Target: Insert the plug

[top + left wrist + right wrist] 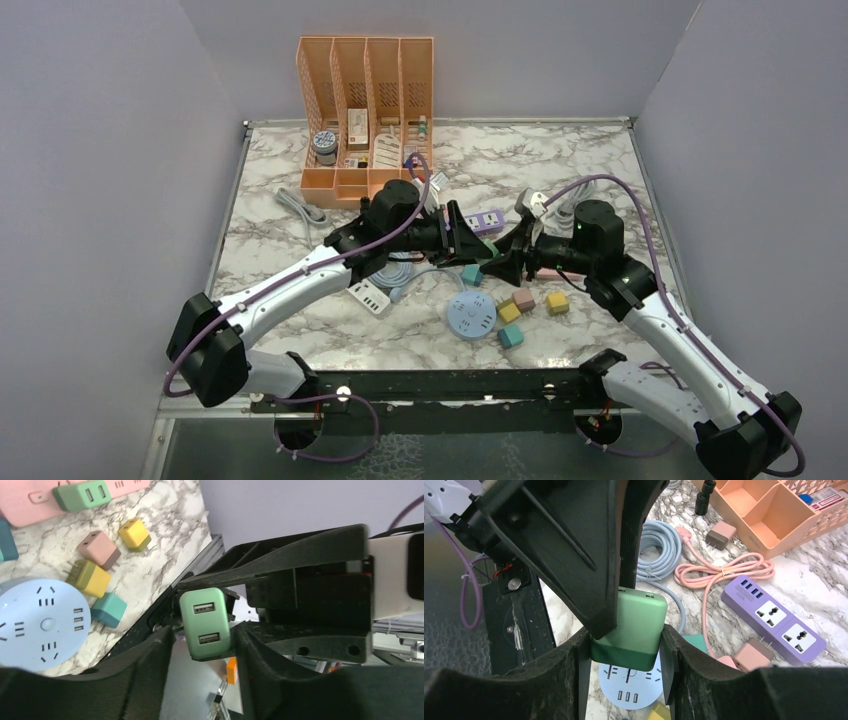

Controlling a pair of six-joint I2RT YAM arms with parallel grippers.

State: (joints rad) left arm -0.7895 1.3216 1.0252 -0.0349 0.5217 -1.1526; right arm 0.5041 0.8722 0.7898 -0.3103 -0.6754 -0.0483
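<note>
A green plug (634,622) with two USB ports on its face (205,622) hangs in the air between my two arms. My right gripper (625,640) is shut on it, a finger pressed to each side. From the opposite side, my left gripper (204,632) straddles the plug's USB end; its jaws stand close to the plug but are open, with a narrow gap showing at the left finger (150,665). Below lies a round light-blue socket disc (471,315). In the top view the grippers (470,240) (500,262) meet over the table's middle and partly hide the plug.
A purple power strip (774,620), a pink cable (719,570) and a blue cable coil (659,550) lie beyond. Pink strip (30,500) and several coloured cube plugs (557,302) sit near the disc. An orange organizer (366,110) stands at the back; a white charger (370,298) lies left.
</note>
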